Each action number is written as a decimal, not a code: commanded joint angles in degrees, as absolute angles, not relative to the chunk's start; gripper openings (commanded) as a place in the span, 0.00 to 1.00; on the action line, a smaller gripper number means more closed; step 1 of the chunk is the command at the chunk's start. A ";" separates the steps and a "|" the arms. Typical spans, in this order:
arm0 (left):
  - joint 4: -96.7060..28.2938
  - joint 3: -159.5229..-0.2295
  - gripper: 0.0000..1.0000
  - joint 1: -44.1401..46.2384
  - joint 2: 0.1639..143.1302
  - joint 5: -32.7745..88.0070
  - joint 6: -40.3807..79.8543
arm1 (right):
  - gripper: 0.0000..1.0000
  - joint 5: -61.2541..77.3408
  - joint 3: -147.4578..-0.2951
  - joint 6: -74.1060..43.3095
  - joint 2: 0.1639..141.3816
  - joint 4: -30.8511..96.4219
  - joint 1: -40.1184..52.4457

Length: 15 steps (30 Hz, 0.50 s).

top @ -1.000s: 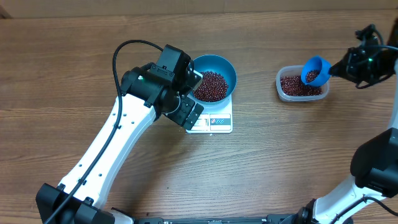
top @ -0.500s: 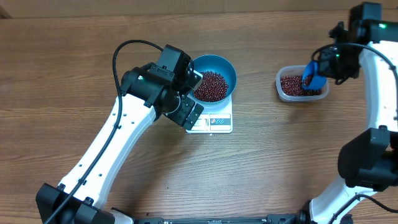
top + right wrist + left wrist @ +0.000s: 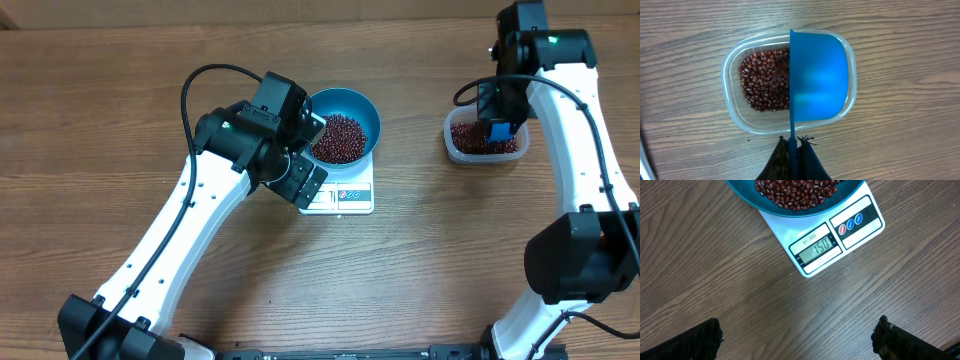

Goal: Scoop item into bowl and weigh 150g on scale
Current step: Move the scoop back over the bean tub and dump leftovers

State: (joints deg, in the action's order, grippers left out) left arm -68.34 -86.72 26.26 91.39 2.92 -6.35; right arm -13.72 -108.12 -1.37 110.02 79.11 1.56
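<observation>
A brown wood-grain desk fills most of every view, with only a plain light-brown strip beyond its back edge visible; two white and black robot arms reach over it from the near edge. Near the middle of the desk a small flat white scale carries a deep round blue bowl on its platform; the bowl holds a heap of small glossy dark red-brown beans, piled towards its left side with bare blue showing on the right. Well apart, to the right, a clear rounded plastic tub sits on the desk with more of the same beans covering its floor. A blue scoop hangs over the right half of the tub, its rounded back facing the wrist camera, its mouth hidden; whether it touches the beans cannot be told. The right end effector is clenched on the scoop's thin handle, which runs edge-on between the dark fingers. The left end effector is released, its two dark fingers spread wide and holding nothing, above bare desk just in front of the scale. On the scale's front edge the grey display reads 150, with "SF-400" printed just above it; beside it a dark strip carries three oval buttons, one red and two blue.
</observation>
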 commanded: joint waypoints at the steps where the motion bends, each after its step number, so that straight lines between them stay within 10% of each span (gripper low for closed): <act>1: -68.36 -87.31 0.99 26.63 90.63 2.94 -5.98 | 0.04 -19.16 -110.02 -3.29 107.35 79.40 3.07; 15: -68.36 -87.31 1.00 26.63 90.63 2.94 -5.98 | 0.04 -24.03 -110.02 -4.95 107.35 80.05 6.70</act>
State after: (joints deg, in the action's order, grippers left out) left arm -68.31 -86.72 26.26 91.39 2.92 -6.35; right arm -22.28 -108.12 -4.27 109.86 80.20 6.59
